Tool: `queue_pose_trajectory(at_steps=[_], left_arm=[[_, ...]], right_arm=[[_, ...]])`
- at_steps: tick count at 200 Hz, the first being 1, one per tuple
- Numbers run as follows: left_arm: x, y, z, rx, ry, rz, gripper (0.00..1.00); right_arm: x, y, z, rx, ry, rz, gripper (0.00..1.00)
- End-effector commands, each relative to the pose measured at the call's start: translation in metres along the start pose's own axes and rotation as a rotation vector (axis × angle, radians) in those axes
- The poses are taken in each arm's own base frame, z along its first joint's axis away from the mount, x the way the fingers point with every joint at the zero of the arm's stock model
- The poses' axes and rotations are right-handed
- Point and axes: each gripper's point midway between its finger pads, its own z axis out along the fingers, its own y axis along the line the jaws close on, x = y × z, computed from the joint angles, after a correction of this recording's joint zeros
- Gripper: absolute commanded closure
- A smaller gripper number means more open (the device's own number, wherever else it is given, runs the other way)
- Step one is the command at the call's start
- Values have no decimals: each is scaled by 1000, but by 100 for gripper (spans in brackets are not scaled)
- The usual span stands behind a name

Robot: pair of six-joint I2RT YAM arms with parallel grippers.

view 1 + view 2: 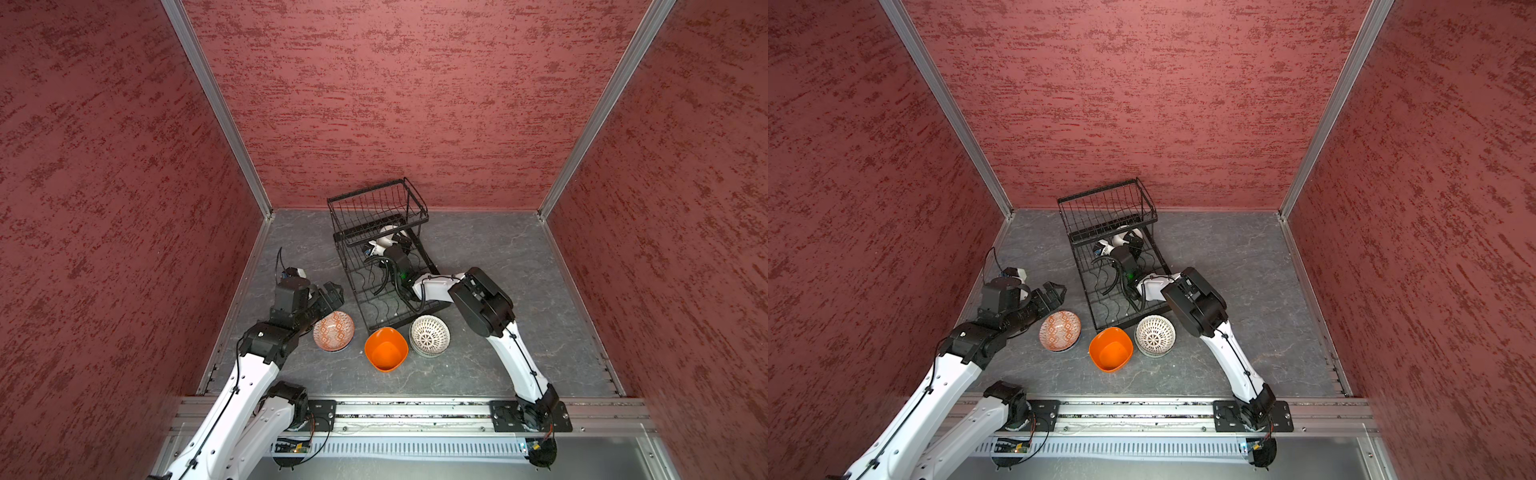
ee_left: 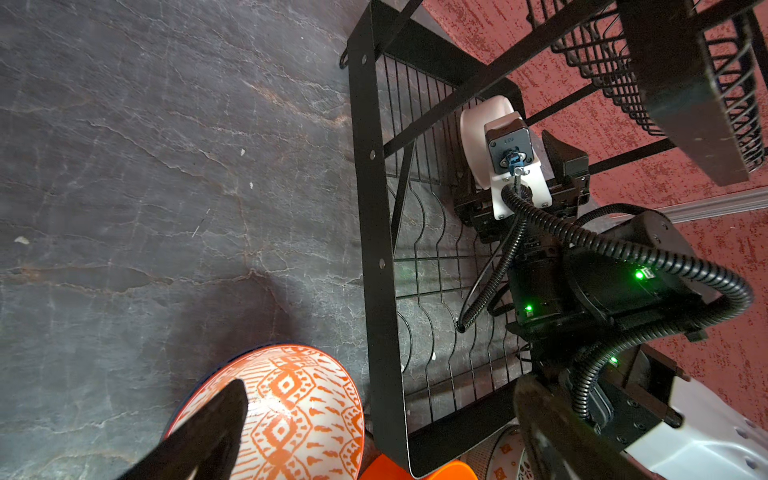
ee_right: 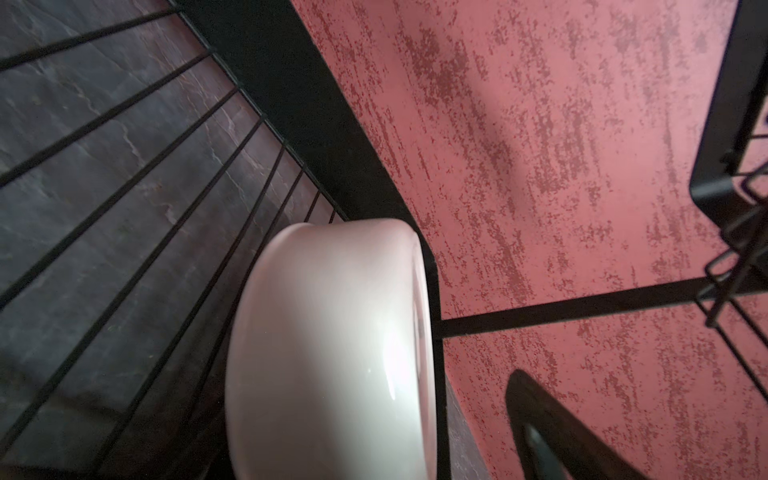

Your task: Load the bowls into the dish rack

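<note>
Currently the right gripper (image 1: 394,240) sits inside the dish rack (image 2: 368,232), lower tier, jaws apart. Its one visible finger (image 3: 561,436) is clear of the plain white bowl (image 3: 332,353), which stands on edge at the rack's far end under the raised basket. The left gripper (image 1: 332,293) hangs wide open and empty beside the rack, over the terracotta-patterned bowl (image 1: 333,330); the orange bowl (image 1: 386,348) and white lattice-patterned bowl (image 1: 430,334) lie off the rack's near end.

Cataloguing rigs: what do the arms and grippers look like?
The left arm and right arm share white link shells and black joints; the left gripper and right gripper are black. A ribbed black cable and green lights show on the right arm.
</note>
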Motion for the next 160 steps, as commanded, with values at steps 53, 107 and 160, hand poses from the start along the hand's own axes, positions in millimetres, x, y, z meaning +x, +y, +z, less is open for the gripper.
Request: queue_pose_trajectory(at_steps=[53, 107, 160], left_arm=[[2, 3, -1, 6, 0, 11, 0], [3, 6, -4, 4, -5, 7, 0], [4, 8, -3, 1, -4, 3, 0]], right_arm=[[-22, -8, -5, 32, -55, 35, 1], [-30, 2, -13, -27, -77, 32, 1], [-42, 5, -22, -69, -110, 70, 1]])
